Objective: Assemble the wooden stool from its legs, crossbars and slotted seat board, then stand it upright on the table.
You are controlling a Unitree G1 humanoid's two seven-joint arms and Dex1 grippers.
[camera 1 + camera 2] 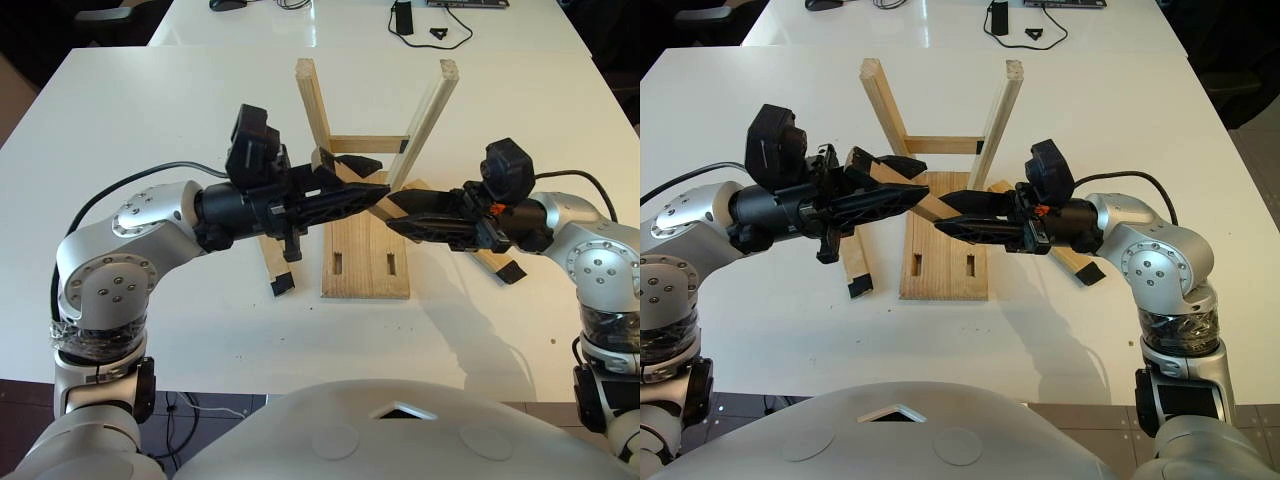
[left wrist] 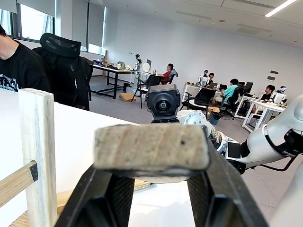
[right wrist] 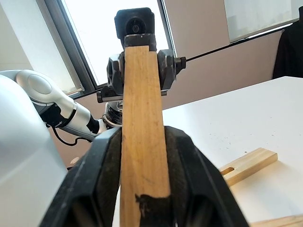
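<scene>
Right, the big white table (image 1: 150,120) has everything laid out on it. Flat in the middle lies the slotted seat board (image 1: 365,280), a pale plank with its two slots (image 1: 340,263) facing up. On the board's far end a leg frame is up on end, two legs (image 1: 312,100) joined by a crossbar (image 1: 365,143). Whether it's actually seated in the board, I can't tell from here. Now the action: both arms meet over the board, and between them is one wooden bar (image 3: 142,118), lifted clear of the plank and running from one wrist to the other. The left gripper (image 1: 375,193) has its jaws pinched on one end of it, with the end grain poking out between the fingers. The right gripper (image 1: 392,213) is clamped round the other end, fingers snug against both flat faces. More legs lie slanting on the table to either side, one under the left arm (image 1: 272,252) and one by the right wrist (image 1: 490,262), each tipped with a small black foot cap (image 1: 282,284). I'd call this wood light, dry and completely stiff. It won't sag, so each arm will feel every twist from the other. The sanded faces look a bit slick, so the bar could pivot in narrow jaws. The safest hold is square across the flat faces, back from the ends, which leaves the tips free to go into the slots. The joints probably need a straight push; a skewed one would likely jam.
</scene>
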